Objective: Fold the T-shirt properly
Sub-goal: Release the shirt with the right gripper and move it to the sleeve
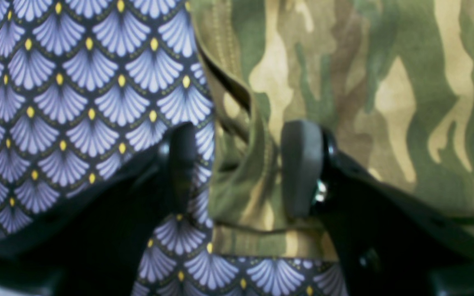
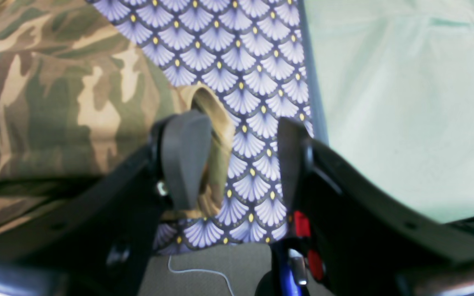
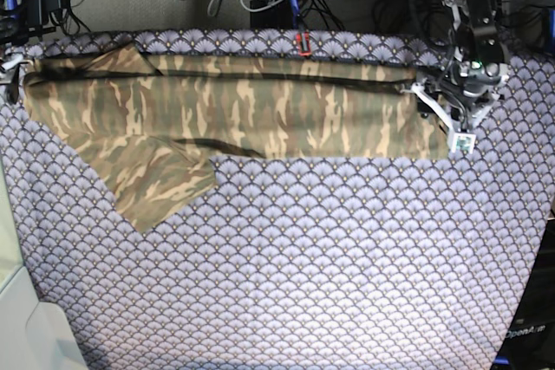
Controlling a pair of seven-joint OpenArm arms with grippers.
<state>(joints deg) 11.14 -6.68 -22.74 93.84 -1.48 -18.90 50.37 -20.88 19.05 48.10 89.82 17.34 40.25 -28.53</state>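
While the T-shirt [image 3: 260, 106] lies folded into a long band across the far part of the purple scallop-patterned table cloth [image 3: 303, 257], one sleeve juts from its end toward the cloth's near side. At the T-shirt's other end, the left gripper [image 1: 237, 168] hangs with its jaws apart, a raised hem corner standing between the pads without being pinched. At the sleeve end, close to the table cloth's edge, the right gripper [image 2: 237, 160] also stands spread, one pad just beside a curled fabric corner and nothing clamped.
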